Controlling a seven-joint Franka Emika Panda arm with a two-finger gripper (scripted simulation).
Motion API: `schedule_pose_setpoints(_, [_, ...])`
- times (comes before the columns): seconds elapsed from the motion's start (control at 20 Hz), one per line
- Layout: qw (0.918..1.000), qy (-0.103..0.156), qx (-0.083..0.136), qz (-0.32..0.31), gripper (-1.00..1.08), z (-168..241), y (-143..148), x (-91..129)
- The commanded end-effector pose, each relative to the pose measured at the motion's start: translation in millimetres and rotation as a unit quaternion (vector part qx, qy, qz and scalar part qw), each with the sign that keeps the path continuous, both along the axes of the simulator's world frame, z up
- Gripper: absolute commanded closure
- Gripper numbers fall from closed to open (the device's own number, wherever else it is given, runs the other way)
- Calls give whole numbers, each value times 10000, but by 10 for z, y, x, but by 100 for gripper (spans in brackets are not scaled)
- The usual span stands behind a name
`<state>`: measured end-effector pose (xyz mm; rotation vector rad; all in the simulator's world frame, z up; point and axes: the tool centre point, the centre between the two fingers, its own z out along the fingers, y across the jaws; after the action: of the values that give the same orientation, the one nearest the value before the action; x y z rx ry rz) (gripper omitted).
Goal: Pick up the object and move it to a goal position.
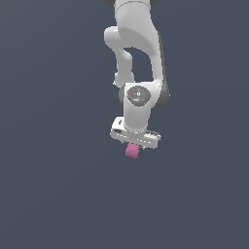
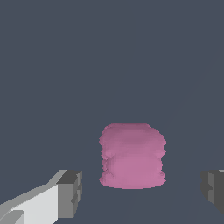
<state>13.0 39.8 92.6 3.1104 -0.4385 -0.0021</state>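
The object is a small pink-magenta knobbly lump (image 1: pixel 132 151) on the dark grey floor, just under the white hand of my arm. In the wrist view the object (image 2: pixel 132 156) sits between my two fingers and a little beyond their tips. One grey fingertip (image 2: pixel 70 192) and the other fingertip (image 2: pixel 213 190) stand wide apart on either side, touching nothing. My gripper (image 2: pixel 142 192) is open and empty. In the exterior view the fingers are hidden behind the hand (image 1: pixel 134 134) and the object.
A flat dark grey floor (image 1: pixel 48 185) fills both views. The white arm (image 1: pixel 136 44) comes down from the top of the exterior view. No other objects show.
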Motion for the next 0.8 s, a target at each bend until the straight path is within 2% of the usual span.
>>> schedule_pose_setpoints(0.0, [10000, 0, 0, -1, -92, 0, 0, 0])
schedule_pose_setpoints(0.75, [10000, -6, 1, -20, -92, -500, 6, -2])
